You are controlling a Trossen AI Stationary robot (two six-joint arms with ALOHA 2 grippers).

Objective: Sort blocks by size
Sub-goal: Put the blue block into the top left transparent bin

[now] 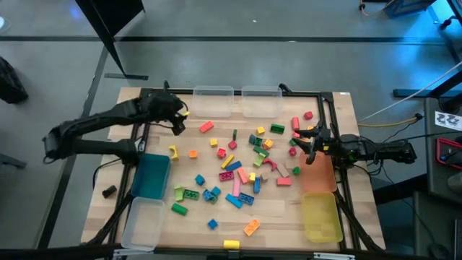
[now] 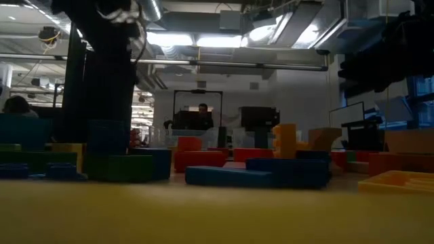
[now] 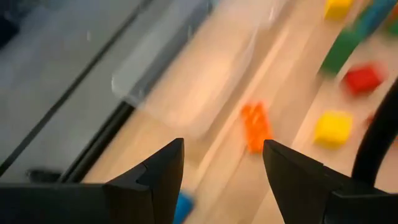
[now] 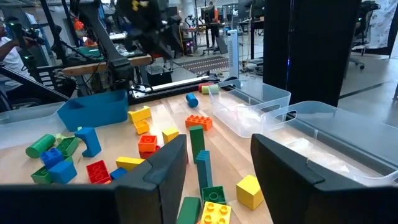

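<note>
Many small coloured blocks (image 1: 242,162) lie scattered on the wooden table's middle. My left gripper (image 1: 177,121) hovers above the table's far left part, open and empty. In its wrist view (image 3: 224,168) an orange studded block (image 3: 256,127) lies on the wood ahead of the fingers, beside a clear bin (image 3: 186,81). My right gripper (image 1: 302,141) is at the table's right side, open and empty, pointing toward the left. In its wrist view (image 4: 217,174) a long green block (image 4: 197,142) and a yellow block (image 4: 249,191) lie in front of the fingers.
Two clear bins (image 1: 213,101) (image 1: 260,101) stand at the far edge. A blue bin (image 1: 151,177) and a clear bin (image 1: 142,220) stand on the left. An orange bin (image 1: 317,173) and a yellow bin (image 1: 321,217) stand on the right. A black frame (image 1: 328,119) borders the table.
</note>
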